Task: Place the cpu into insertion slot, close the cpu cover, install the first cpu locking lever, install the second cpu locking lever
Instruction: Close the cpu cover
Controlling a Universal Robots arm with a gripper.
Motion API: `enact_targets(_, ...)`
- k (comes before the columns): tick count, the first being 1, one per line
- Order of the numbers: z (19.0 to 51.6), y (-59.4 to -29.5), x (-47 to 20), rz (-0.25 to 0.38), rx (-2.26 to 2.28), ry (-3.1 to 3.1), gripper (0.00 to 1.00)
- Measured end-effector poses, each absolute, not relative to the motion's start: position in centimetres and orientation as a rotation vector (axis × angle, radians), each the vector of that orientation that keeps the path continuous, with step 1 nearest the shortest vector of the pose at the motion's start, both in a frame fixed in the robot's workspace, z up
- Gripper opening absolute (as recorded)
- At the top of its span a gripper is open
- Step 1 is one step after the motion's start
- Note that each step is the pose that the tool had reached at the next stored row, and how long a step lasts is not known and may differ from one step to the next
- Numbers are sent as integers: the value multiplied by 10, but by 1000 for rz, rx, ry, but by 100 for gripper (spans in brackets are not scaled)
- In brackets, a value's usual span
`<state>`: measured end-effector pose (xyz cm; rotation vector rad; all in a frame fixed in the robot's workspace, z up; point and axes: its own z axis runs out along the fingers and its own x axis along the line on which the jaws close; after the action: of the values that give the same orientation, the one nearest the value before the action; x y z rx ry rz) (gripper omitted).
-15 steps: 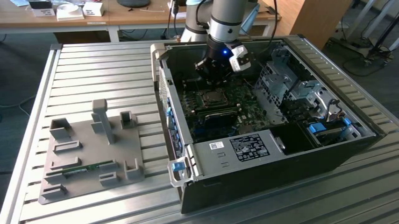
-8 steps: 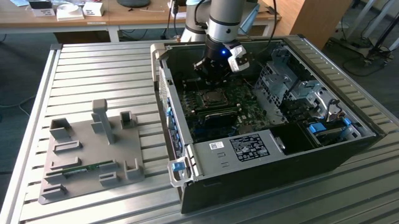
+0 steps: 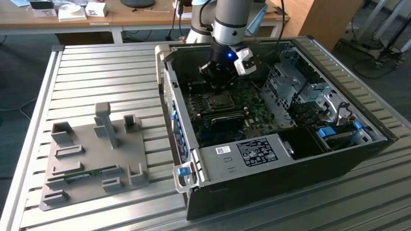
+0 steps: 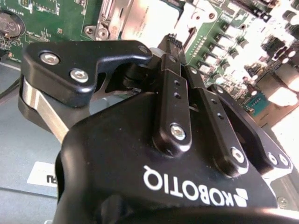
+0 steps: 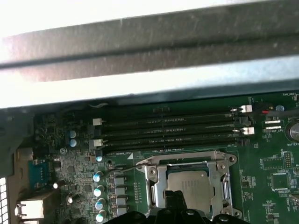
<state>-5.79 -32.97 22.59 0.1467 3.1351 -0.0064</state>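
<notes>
The cpu (image 5: 189, 179) lies in the insertion slot (image 3: 218, 101) on the green board; its silver-grey top shows through the window of the cpu cover (image 5: 225, 179). The cover lies flat over it. A thin wire lever (image 5: 124, 169) sticks out sideways from one corner of the socket. My gripper (image 5: 175, 199) hangs just above the socket's edge, fingers together with nothing visible between them. In the second wrist view the gripper (image 4: 172, 41) ends right beside the silver cover (image 4: 149, 18). In the exterior view the gripper (image 3: 218, 81) reaches down into the open computer case.
Long black memory slots (image 5: 173, 133) run beside the socket, with a row of capacitors (image 5: 98, 191) at its other side. The case wall (image 5: 140, 42) rises close by. A drive cage (image 3: 301, 91) stands on the exterior view's right. A grey fixture plate (image 3: 96, 154) rests on the slatted table.
</notes>
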Motion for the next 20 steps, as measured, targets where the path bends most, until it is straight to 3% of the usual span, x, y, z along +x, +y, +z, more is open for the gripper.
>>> enact_targets(20,221,-336,-64,-6,112,3134,10)
